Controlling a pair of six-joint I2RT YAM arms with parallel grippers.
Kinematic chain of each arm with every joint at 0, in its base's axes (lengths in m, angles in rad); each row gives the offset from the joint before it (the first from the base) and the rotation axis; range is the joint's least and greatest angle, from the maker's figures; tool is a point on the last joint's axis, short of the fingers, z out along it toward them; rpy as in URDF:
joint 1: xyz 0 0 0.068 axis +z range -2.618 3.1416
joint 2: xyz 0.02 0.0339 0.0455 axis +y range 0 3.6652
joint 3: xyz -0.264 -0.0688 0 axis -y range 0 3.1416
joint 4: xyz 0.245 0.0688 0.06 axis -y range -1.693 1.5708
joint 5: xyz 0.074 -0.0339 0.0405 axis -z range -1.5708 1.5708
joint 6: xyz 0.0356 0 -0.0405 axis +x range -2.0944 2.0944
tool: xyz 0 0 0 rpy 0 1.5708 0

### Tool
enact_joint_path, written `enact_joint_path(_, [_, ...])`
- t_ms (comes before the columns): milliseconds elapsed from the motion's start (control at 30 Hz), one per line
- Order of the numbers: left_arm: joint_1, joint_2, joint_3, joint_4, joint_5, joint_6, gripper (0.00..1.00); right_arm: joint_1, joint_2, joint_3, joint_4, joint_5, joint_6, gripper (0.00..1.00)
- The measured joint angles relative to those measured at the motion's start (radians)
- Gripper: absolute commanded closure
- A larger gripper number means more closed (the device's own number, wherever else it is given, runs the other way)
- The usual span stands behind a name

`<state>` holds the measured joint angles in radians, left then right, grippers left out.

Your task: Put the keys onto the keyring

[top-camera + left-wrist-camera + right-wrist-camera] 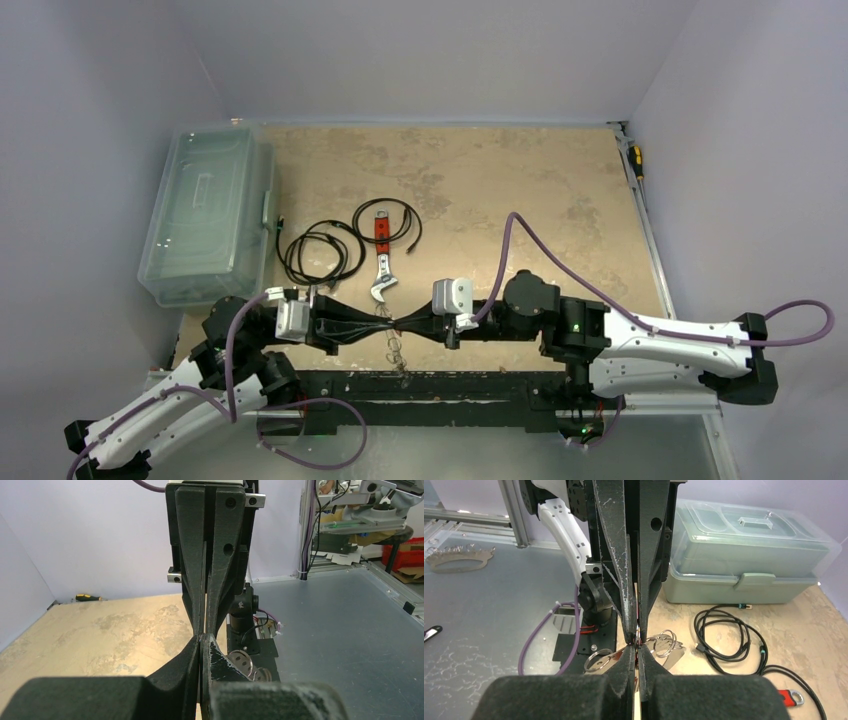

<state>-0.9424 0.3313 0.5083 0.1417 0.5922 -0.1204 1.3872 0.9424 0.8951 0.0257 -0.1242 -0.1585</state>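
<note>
Tan table [520, 200] lies below where the left gripper [383, 325] and right gripper [408, 325] meet tip to tip. Both are clamped shut, apparently on the keyring [396, 348] to steady it. The keys [241, 660] dangle just beneath, and a wrench [382, 270] and cables [320, 255] lie beyond.

The keys [672, 652] are hanging in a small bunch of flat silvery pieces, lifted clear of the table [500, 180] near its front edge. The keyring [396, 350] is dangling with them as a thin silvery wire, seen nearly edge-on, and how it is passing through the keys is too fine to tell.
</note>
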Motion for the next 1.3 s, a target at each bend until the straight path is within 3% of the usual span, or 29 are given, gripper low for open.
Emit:
enact_joint_path(100, [0.000,0.000,0.000,0.001,0.004,0.000,1.00,0.000,0.000,0.007,-0.011,-0.002,0.000,1.00])
enact_joint_path(233, [0.000,0.000,0.000,0.005,0.006,0.006,0.59,0.000,0.014,0.047,-0.069,-0.005,-0.002,1.00])
enact_joint_path(300, [0.000,0.003,0.000,0.001,0.006,0.012,0.50,0.000,0.029,0.085,-0.124,-0.009,-0.005,1.00])
enact_joint_path(367, [0.000,0.008,0.002,-0.011,0.008,0.029,0.47,0.000,0.050,0.133,-0.194,-0.010,-0.012,1.00])
enact_joint_path(467, [0.000,0.026,0.024,-0.068,0.006,0.063,0.48,0.000,0.080,0.211,-0.310,-0.010,-0.027,1.00])
enact_joint_path(800, [0.000,0.083,0.082,-0.174,0.007,0.148,0.64,0.000,0.204,0.459,-0.662,-0.007,-0.072,1.00])
enact_joint_path(1000, [0.000,0.127,0.085,-0.190,0.038,0.150,0.72,0.000,0.248,0.503,-0.762,-0.006,-0.090,1.00])
enact_joint_path(1300, [0.000,0.153,0.085,-0.187,0.073,0.140,0.74,0.000,0.267,0.521,-0.820,0.001,-0.098,1.00])
